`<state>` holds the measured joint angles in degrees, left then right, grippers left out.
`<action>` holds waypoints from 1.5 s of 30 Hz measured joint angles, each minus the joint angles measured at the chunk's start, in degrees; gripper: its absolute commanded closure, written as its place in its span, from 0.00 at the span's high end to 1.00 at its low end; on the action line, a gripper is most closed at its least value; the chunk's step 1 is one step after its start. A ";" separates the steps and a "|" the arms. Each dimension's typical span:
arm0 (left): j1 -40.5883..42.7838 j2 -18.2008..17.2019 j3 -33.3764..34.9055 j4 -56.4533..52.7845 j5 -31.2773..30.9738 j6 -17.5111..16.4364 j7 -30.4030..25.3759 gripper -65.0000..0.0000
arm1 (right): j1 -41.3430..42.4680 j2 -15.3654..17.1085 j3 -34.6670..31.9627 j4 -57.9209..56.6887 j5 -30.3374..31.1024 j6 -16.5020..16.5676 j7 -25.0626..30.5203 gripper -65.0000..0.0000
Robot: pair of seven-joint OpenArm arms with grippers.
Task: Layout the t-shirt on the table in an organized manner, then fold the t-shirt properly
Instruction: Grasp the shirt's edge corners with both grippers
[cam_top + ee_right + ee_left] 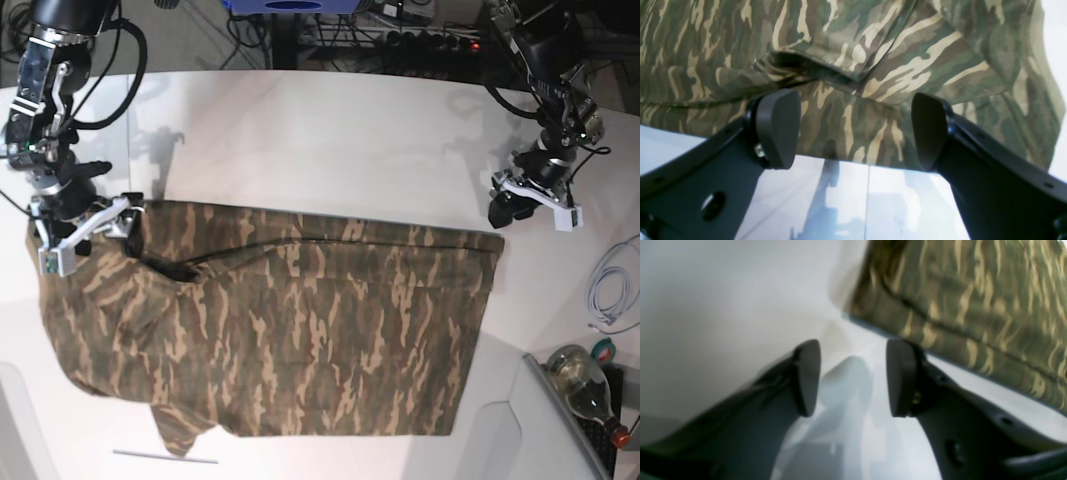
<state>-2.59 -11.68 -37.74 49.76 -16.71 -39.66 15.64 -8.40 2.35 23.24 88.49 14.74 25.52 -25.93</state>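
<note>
I find no words, numbers, labels or brand marks that I can read in any of my three views. My t-shirt (pixel 290 320) carries only its camouflage print, with no lettering on the cloth I see. The bottle (pixel 585 385) at the table's (pixel 330 150) corner is too small for me to read.

The camouflage shirt (pixel 290 330) lies spread across the white table (pixel 330 140), a wide block of olive, brown and tan, mostly flat. A long fold runs along its far edge, with a dark gap beneath it at one end. A small flap sticks out from the near edge.
</note>
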 measured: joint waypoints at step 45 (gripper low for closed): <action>-9.75 -1.97 3.02 -12.44 -0.22 1.51 -3.02 0.51 | -0.20 0.17 0.02 0.22 0.02 0.00 -0.22 0.75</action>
<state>-12.34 -13.65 -34.72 37.32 -16.93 -38.15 12.62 -8.60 2.52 23.27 88.71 14.76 25.52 -26.15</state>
